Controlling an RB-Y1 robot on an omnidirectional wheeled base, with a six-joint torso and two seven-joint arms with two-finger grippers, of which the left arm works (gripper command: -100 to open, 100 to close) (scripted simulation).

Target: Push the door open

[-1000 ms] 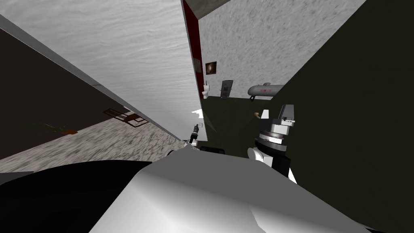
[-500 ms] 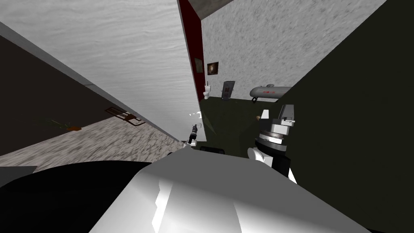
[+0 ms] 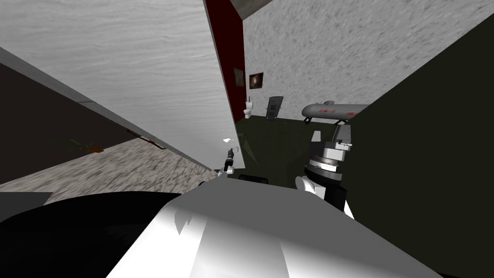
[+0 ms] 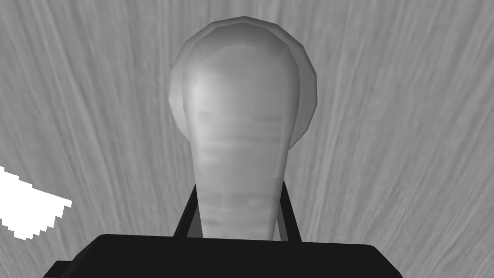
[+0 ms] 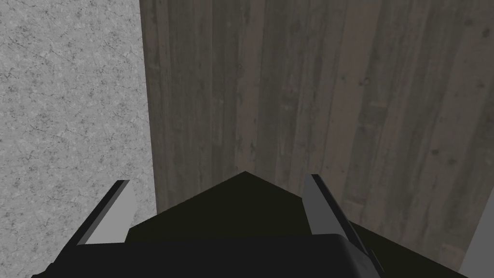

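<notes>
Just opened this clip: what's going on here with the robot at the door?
The left gripper is shut on the grey rounded lever handle of the light grey wood-grained door. The door stands partly open, and past its edge a room shows with a small white toilet at the far wall. The right gripper, fingers open, is held out on the robot's right and holds nothing.

Nothing in the views can be read as a word, number or brand. The grey tank [image 3: 311, 110] by the far wall has red marks [image 3: 324, 111] along its side that may be lettering, but they are too small to read.
</notes>
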